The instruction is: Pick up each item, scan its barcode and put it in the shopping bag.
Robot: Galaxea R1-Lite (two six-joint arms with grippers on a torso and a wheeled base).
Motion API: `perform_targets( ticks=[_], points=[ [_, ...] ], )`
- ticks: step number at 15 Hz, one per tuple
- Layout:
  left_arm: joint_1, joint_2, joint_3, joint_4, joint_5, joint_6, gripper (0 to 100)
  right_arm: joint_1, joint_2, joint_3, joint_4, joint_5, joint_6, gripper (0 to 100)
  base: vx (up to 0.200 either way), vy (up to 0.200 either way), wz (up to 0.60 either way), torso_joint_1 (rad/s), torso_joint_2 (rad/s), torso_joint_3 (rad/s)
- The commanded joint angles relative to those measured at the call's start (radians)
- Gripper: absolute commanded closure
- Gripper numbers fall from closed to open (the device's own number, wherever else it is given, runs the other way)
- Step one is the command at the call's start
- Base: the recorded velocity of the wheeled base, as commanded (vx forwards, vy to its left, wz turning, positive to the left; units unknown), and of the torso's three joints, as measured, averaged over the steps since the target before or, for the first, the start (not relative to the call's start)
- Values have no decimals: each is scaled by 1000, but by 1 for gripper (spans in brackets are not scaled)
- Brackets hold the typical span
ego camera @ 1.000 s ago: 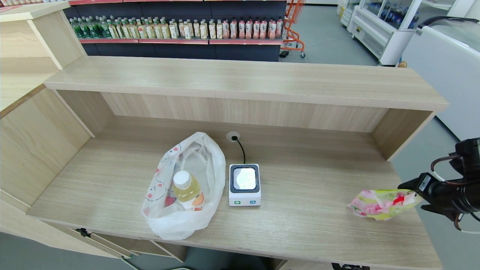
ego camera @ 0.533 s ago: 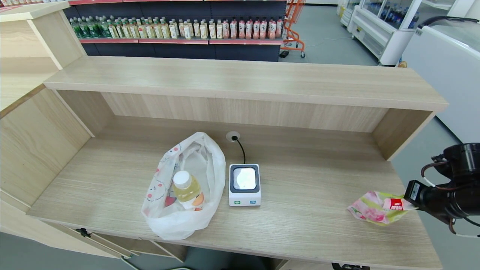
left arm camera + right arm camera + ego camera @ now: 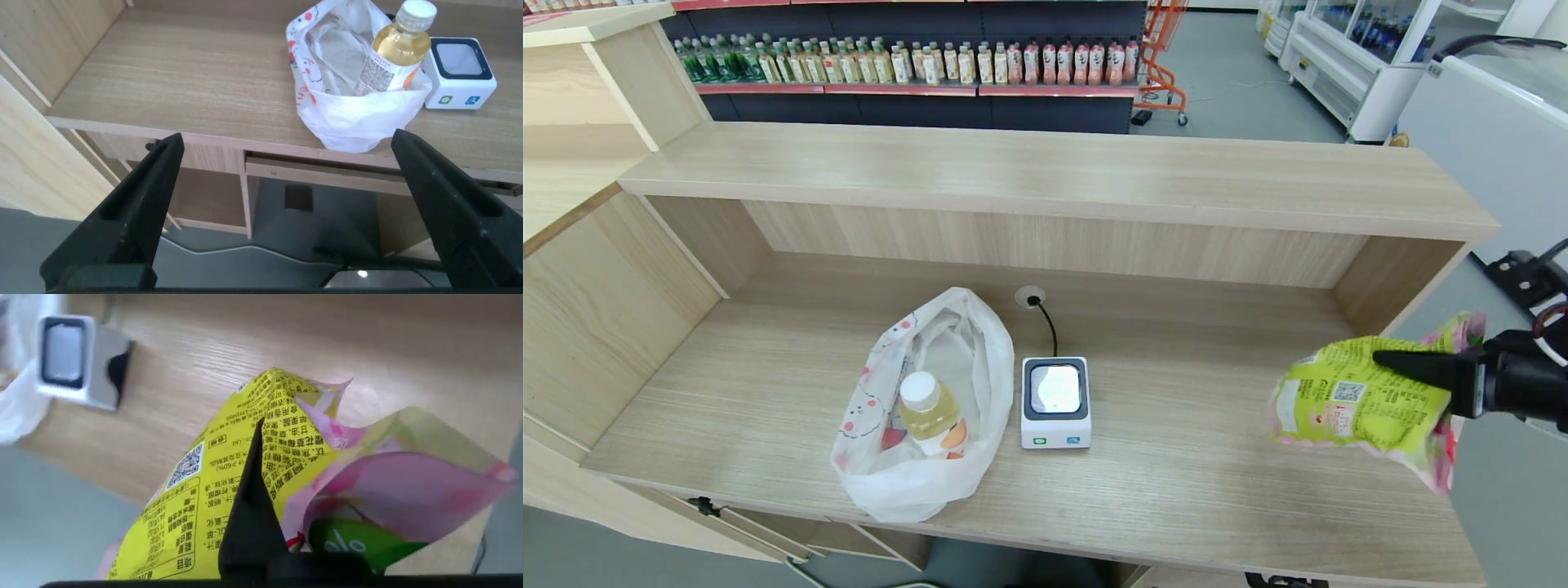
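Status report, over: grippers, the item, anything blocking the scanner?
Right gripper shut on snack packet, above the counter, right end. Left gripper open, near shopping bag, bottle inside it. Nothing between packet and scanner.

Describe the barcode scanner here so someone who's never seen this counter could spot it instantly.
On the wooden counter, just right of the white shopping bag, sits the scanner. It is a small white box; unlike the soft bag, it is square, with a dark-framed top window and a black cable behind.
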Motion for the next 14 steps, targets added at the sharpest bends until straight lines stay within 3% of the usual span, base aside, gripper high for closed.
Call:
perform_targets(
  ticks=[1,2,3,6,11,14],
  points=[
    [0,0,0,0,0,1,0,6,-71,48,-83,197,-198,100,0,0,0,0,0,0],
    [0,0,0,0,0,1,0,8,-65,45,-99,284,-284,100,0,0,0,0,0,0],
    [0,0,0,0,0,1,0,22,-36,33,-123,458,-463,100,0,0,0,0,0,0],
    [0,0,0,0,0,1,0,86,0,14,-134,609,-781,100,0,0,0,0,0,0],
    [0,0,0,0,0,1,0,218,0,-5,-131,666,-1120,100,0,0,0,0,0,0],
    [0,0,0,0,0,-1,0,239,-10,-38,-132,672,-1124,100,0,0,0,0,0,0]
  ],
)
